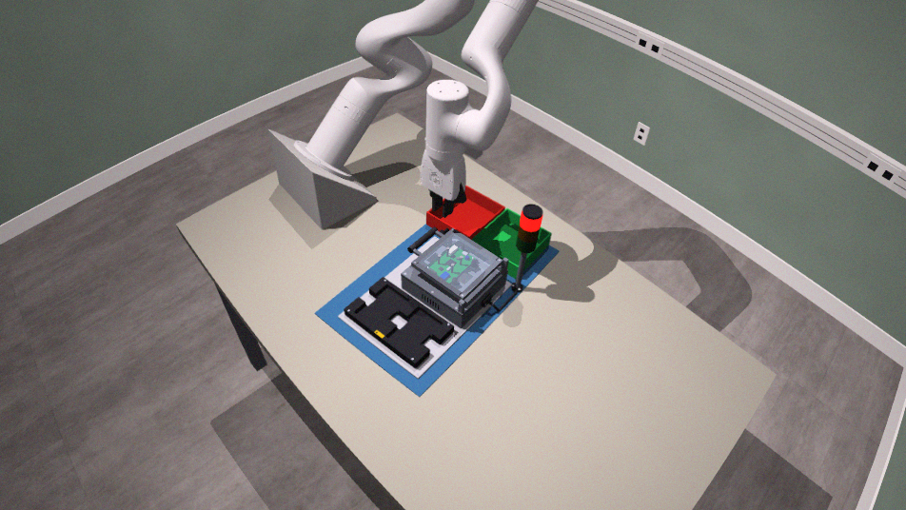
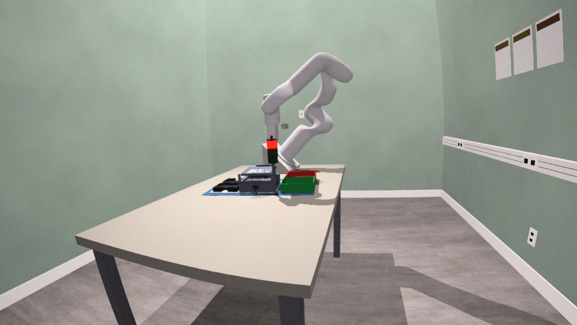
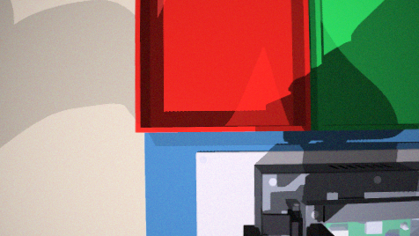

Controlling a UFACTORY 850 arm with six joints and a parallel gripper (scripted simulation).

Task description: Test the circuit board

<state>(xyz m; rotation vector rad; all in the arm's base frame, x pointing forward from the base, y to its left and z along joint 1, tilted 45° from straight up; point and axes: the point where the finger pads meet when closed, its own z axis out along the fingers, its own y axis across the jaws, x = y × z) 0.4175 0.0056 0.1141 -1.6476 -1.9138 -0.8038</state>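
Observation:
The tester [image 1: 415, 293] [image 2: 248, 188] has its clear lid [image 1: 472, 245] [image 2: 258, 171] down over it. The green board [image 1: 437, 270] [image 3: 361, 227] shows through the lid, inside the tester. I cannot tell whether the hook is fully latched. The signal light [image 1: 530, 222] [image 2: 272, 144] glows red. My gripper [image 1: 444, 208] [image 3: 285, 231] is partly open and empty, pointing down beyond the tester's handle side. In the wrist view its fingertips flank the dark latch area from above. The red bin [image 1: 472, 218] [image 3: 220, 66] is empty; the green bin [image 2: 297, 185] [image 3: 374, 88] stands beside it.
The black tray [image 1: 380, 311] [image 2: 226, 187] is empty on the tester's other side. A black bar [image 1: 422, 242] sticks out at the tester's arm-facing side. The signal light's thin pole stands at the tester's far corner, close to the green bin. A blue mat [image 1: 342, 304] lies beneath.

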